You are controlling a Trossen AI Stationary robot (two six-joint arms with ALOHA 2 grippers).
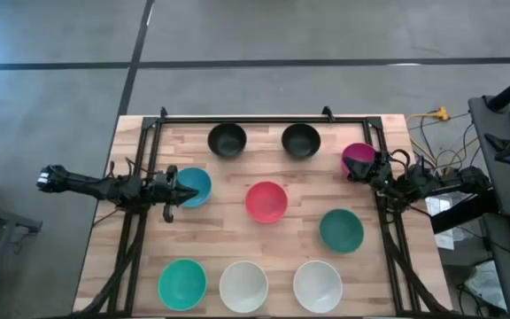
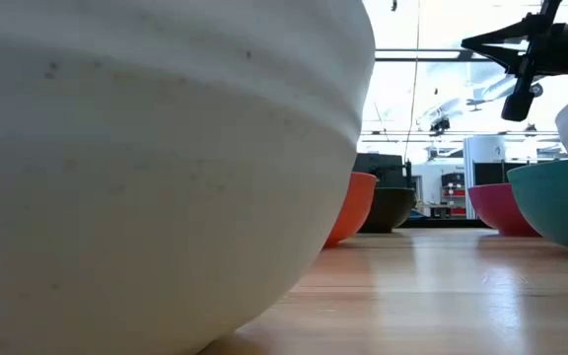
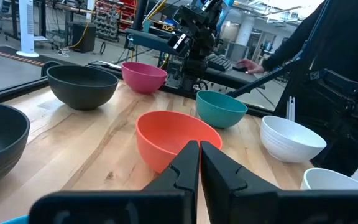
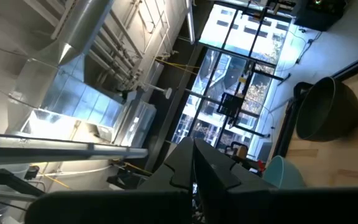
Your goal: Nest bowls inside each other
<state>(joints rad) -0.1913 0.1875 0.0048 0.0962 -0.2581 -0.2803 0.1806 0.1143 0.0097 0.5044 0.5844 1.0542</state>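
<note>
Nine bowls are sitting apart on the wooden surface (image 1: 273, 164), none nested: two black at the back, magenta bowl (image 1: 358, 158), blue bowl (image 1: 193, 186), red bowl (image 1: 266, 201), two teal, two white at the front. The likely risk is a closed tool knocking a light bowl sideways. The left tool (image 1: 182, 191), fingers together and empty, is hovering over the blue bowl; the right tool (image 1: 367, 167), likewise closed and empty, is hanging at the magenta bowl.

light: bright, even | glare: windows blown out; near bowl (image 2: 146, 168) blurred
</note>
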